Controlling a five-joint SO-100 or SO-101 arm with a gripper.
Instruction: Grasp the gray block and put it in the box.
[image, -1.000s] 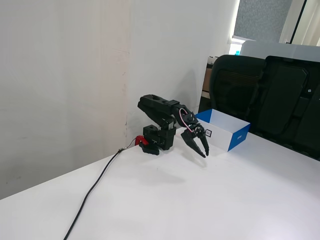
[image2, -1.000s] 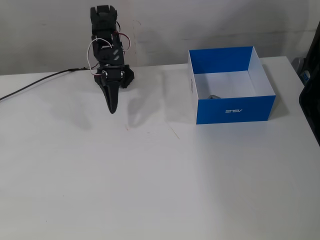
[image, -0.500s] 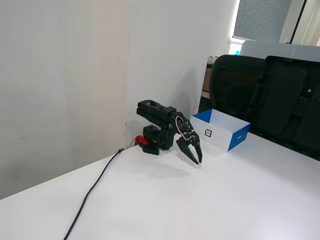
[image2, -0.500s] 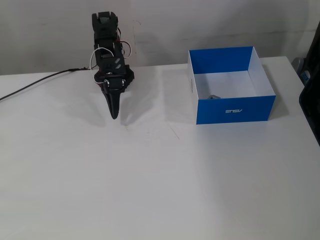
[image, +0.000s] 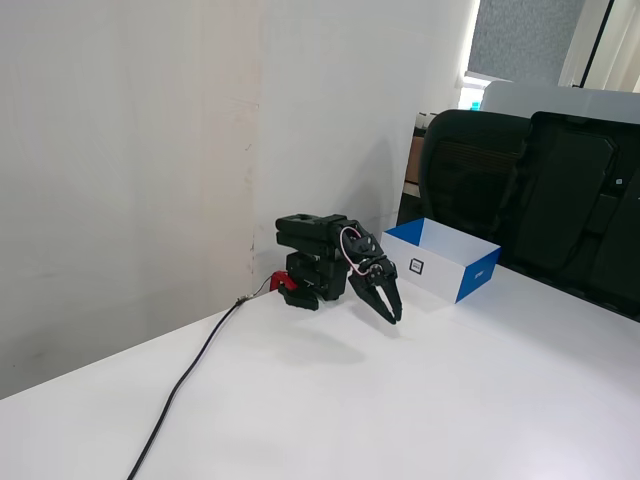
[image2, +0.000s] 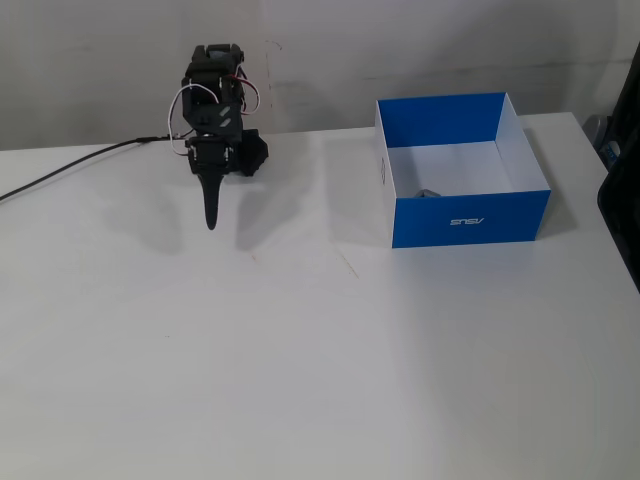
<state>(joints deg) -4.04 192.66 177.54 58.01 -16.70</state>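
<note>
The black five-joint robot arm (image: 318, 243) sits folded low over its base, left of centre in a fixed view and at upper left in the other. Its black two-finger gripper (image: 391, 312) (image2: 210, 218) points downward, fingers closed together into a narrow point, holding nothing.

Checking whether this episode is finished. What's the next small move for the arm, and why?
Probably just fold back to rest and stop. The gray block already lies inside the box, against its near wall in a fixed view, and the gripper is well left of the box, pointing down over bare table, holding nothing. No other block shows on the table, so nothing seems left to pick.
</note>
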